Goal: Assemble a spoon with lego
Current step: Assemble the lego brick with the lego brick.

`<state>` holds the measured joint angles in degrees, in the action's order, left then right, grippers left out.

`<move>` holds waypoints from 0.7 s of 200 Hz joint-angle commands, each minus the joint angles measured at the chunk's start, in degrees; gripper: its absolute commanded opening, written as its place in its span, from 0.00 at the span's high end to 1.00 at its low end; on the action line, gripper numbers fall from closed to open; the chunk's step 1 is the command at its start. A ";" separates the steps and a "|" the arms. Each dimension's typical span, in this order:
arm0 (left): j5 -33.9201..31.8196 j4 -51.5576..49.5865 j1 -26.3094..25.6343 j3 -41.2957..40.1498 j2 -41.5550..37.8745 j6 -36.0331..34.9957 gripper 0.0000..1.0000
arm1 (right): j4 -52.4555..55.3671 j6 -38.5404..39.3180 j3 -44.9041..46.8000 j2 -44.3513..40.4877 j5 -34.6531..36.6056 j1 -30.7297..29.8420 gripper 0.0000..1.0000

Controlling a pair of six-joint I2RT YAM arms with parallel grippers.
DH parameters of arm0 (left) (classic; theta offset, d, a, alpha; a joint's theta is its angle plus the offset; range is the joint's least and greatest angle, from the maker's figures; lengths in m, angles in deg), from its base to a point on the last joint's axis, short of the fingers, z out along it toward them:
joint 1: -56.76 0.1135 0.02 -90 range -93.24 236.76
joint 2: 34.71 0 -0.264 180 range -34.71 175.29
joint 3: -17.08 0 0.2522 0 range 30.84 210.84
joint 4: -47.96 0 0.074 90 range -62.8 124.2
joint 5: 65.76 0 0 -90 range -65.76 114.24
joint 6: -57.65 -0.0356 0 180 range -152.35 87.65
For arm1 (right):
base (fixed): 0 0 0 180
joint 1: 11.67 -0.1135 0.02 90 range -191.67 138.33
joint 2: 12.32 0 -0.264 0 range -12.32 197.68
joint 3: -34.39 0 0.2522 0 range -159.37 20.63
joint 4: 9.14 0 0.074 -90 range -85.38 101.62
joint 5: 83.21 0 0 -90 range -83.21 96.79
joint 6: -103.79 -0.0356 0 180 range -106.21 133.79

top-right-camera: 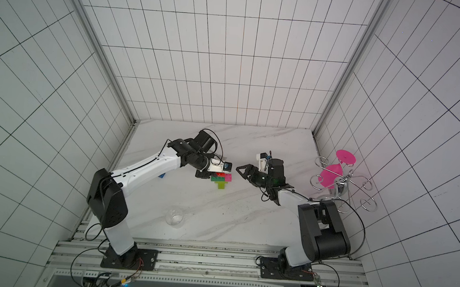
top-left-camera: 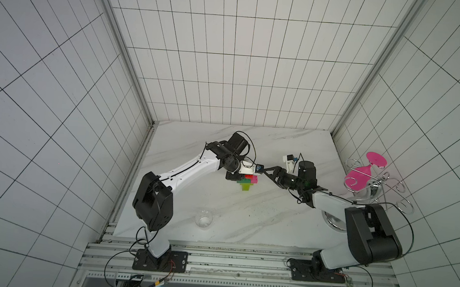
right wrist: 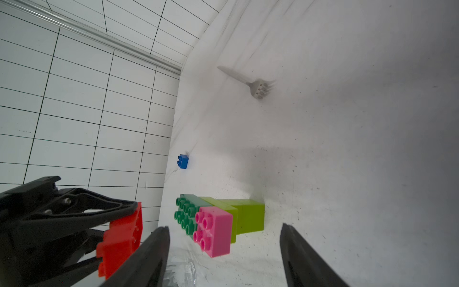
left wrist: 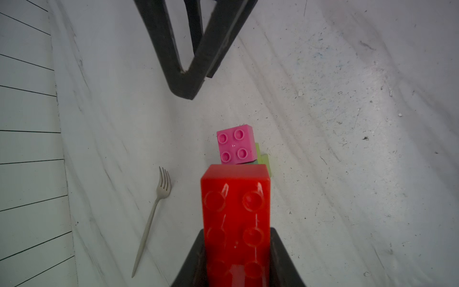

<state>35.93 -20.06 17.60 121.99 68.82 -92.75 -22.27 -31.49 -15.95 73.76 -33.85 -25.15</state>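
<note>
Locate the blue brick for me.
The blue brick lies on the table by the left wall, beside the left forearm in a top view, apart from the spoon.

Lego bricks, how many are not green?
3: red plastic brick in the left end effector, pink square brick on the green stack, small blue brick by the wall. More may be hidden.

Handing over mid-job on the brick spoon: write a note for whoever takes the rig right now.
Left pincer: shut on the red brick, close to the pink brick.
Right pincer: open, empty, pointed at the pink brick.
Done: pink brick, dark green brick and lime green bricks sit together on the table.
To do: fit the red brick, then the blue brick, which lies apart near the wall.
</note>
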 commanded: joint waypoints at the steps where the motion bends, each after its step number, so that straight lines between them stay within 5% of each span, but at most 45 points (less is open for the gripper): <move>1: -4.39 -5.40 -0.90 2.73 3.02 0.72 0.94 | -3.23 -1.98 1.71 1.34 -0.31 0.37 0.27; 140: -5.12 -8.10 -3.12 10.62 10.07 6.30 0.95 | -5.39 -3.09 2.49 2.77 -0.23 0.46 0.33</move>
<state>29.83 -26.88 15.05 130.91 76.58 -87.66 -27.39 -34.88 -14.35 76.89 -34.09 -25.15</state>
